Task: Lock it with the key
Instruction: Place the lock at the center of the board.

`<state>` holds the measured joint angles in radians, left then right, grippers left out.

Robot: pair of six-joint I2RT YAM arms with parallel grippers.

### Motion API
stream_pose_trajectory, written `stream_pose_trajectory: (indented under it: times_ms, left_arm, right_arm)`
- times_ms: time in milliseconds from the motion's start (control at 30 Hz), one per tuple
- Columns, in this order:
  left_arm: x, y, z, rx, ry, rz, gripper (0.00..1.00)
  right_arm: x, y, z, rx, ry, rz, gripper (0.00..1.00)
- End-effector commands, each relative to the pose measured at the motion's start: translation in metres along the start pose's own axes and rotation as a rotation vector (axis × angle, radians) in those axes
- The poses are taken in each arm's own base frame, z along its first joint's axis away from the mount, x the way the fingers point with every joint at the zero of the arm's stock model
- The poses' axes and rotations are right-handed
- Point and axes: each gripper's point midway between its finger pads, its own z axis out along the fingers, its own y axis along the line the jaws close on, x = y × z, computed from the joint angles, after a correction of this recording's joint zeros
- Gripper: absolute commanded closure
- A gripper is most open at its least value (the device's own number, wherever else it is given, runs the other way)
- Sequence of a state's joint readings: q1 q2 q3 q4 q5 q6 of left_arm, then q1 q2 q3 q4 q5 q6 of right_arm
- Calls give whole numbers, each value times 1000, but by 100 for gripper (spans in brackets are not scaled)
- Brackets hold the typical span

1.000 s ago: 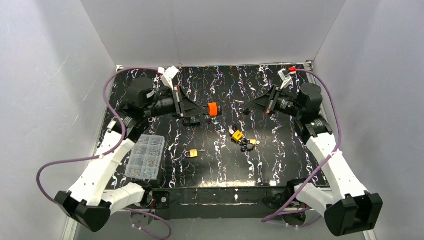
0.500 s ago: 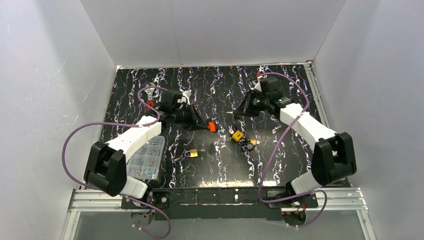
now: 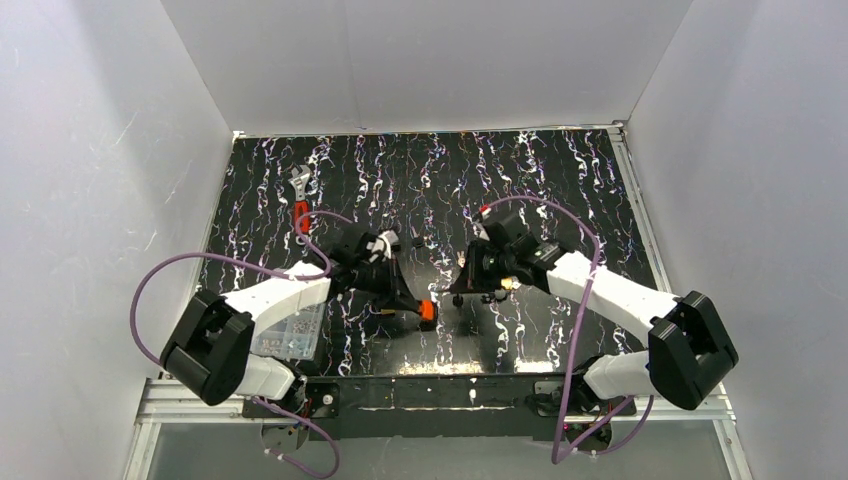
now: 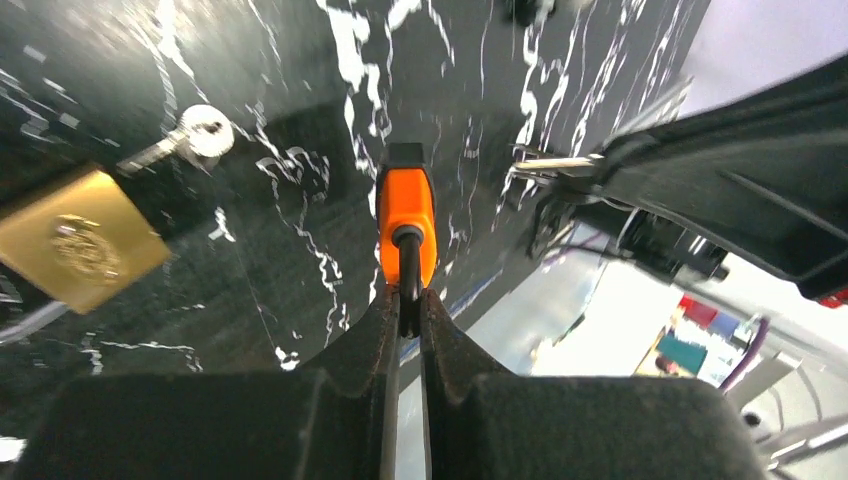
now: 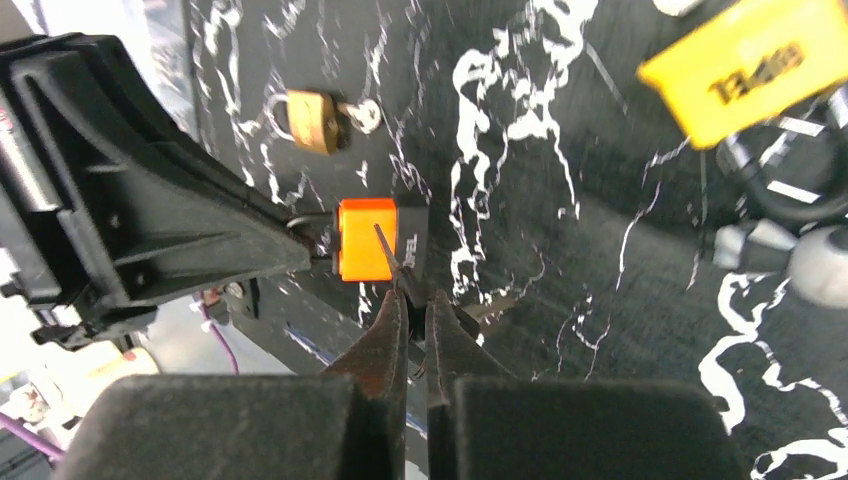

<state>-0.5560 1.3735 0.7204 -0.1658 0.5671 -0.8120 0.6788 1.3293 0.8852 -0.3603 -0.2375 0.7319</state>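
The left tool (image 4: pixel 403 312) is clamped narrow on the shackle (image 4: pixel 408 262) of the orange padlock (image 4: pixel 405 205), held near the front edge of the worktop (image 3: pixel 560 190); the right tool (image 5: pixel 412 300) pinches the key (image 5: pixel 388 248), its tip still short of the lock body, apparently not yet inserted or turned

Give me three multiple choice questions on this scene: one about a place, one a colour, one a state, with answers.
1. The brass padlock lies: A on the table; B in a gripper; C in the box.
2. The left gripper holds a padlock coloured: A yellow; B orange; C brass.
3. The right gripper is: A wide open; B shut, empty; C shut on a key.
Answers: A, it rests on the marbled top, untouched; B, the orange padlock is pinched by its shackle in the jaws; C, the key pokes out from its tips.
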Motion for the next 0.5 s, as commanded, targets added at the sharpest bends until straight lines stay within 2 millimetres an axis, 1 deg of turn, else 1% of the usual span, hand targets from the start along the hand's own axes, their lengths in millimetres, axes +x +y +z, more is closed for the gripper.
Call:
stream_pose_trajectory:
  times_ms: [0, 100, 233, 300, 333, 367, 433, 467]
  left_arm:
    - [22, -24, 7, 109, 65, 84, 100]
    - [33, -24, 18, 108, 116, 94, 100]
    - [42, -19, 32, 107, 188, 75, 100]
    - [43, -13, 38, 80, 204, 63, 100]
    - [43, -9, 39, 64, 213, 59, 96]
    - [44, -6, 42, 53, 219, 54, 90]
    - [43, -1, 44, 33, 222, 47, 80]
    - [43, 1, 45, 21, 217, 49, 72]
  right_arm:
    - [25, -9, 14, 34, 15, 34, 99]
    - [38, -15, 21, 51, 39, 46, 99]
    - [41, -30, 25, 109, 27, 61, 99]
    - [42, -36, 27, 133, 30, 55, 99]
    - [43, -39, 29, 146, 39, 54, 99]
    - [44, -40, 30, 152, 47, 53, 95]
    - [47, -41, 30, 152, 56, 52, 78]
    - [47, -41, 30, 150, 56, 51, 69]
